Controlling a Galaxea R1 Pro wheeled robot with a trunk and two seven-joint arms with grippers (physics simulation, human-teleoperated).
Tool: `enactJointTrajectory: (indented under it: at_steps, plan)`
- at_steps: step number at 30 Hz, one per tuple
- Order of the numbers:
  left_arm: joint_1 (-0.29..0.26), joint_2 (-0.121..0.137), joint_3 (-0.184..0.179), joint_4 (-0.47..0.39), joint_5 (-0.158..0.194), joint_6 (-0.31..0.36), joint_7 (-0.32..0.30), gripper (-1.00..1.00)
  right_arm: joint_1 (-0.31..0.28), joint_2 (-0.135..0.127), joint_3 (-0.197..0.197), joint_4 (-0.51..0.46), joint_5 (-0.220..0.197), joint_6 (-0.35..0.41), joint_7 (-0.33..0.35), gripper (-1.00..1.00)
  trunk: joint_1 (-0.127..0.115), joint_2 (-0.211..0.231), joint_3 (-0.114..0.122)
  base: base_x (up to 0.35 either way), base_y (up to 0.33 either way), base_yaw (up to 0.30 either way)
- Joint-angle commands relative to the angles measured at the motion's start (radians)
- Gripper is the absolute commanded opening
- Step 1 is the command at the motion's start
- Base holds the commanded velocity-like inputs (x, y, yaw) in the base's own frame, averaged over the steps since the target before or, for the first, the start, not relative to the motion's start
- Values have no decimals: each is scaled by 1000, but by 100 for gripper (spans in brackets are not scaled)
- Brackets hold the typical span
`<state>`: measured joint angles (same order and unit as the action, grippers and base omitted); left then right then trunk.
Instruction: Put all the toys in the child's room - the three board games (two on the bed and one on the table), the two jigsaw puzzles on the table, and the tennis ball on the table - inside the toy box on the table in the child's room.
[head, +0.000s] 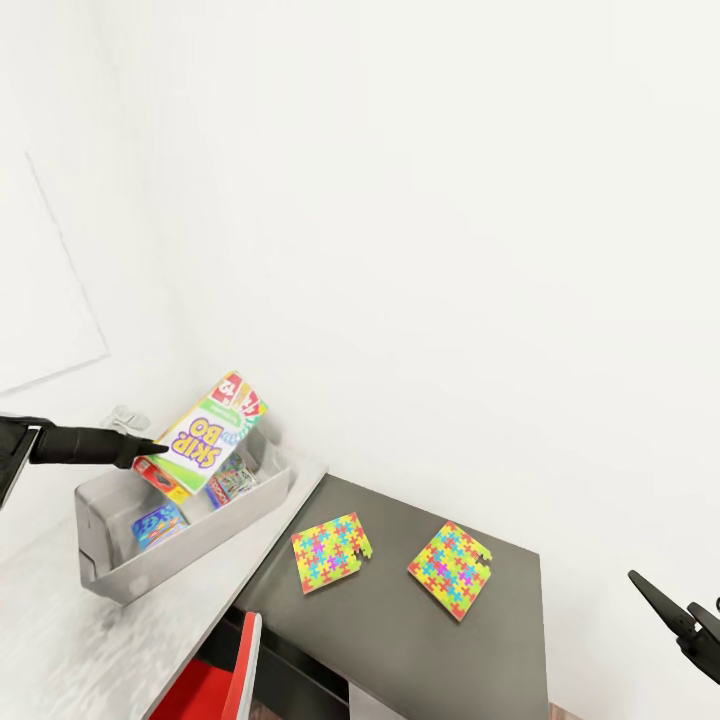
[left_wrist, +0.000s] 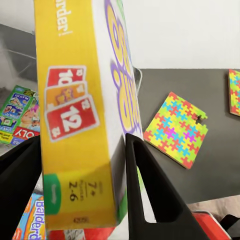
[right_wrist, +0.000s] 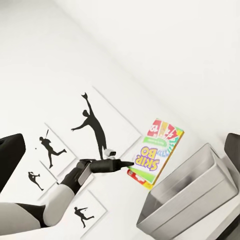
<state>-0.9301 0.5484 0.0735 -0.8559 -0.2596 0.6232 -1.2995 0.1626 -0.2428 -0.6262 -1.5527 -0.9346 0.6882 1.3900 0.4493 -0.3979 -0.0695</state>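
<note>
Left pincer: clamped on the lower edge of the SKIP-BO board game, one black finger on each broad face of the box in the left wrist view.
SKIP-BO board game: held tilted above the toy box, its low end still above the rim, its top leaning toward the wall.
Toy box: light grey, standing on the pale part of the desk; two other game boxes lie flat on its floor.
Jigsaw puzzles: two sheets lying flat on the dark part of the desk, well apart from each other; the nearer one sits just beside the toy box, the other farther to the right.
Right pincer: at the right edge of the head view, off the desk, fingers spread and holding nothing.
Wall pictures: black silhouettes of ball players, seen in the right wrist view.
</note>
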Motion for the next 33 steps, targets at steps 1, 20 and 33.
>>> enactJointTrajectory:
  at_steps: [1, 20, 33]
  plan:
    - [-3, -1, 2, 3, -13, -4, -8, -100, 0, -1, 0, 0, -5, 10, 0, 100, 1, -2, -2, 0, 0, 0]
    - [-7, 3, -1, 15, -177, -142, -6, -100, 0, -1, -4, -1, -6, 11, 1, 100, 1, -2, -27, 0, 0, 0]
    - [-7, 9, -1, 20, -210, -190, -6, -100, 0, -1, -4, -1, -6, 11, 1, 100, 1, -2, -49, 0, 0, 0]
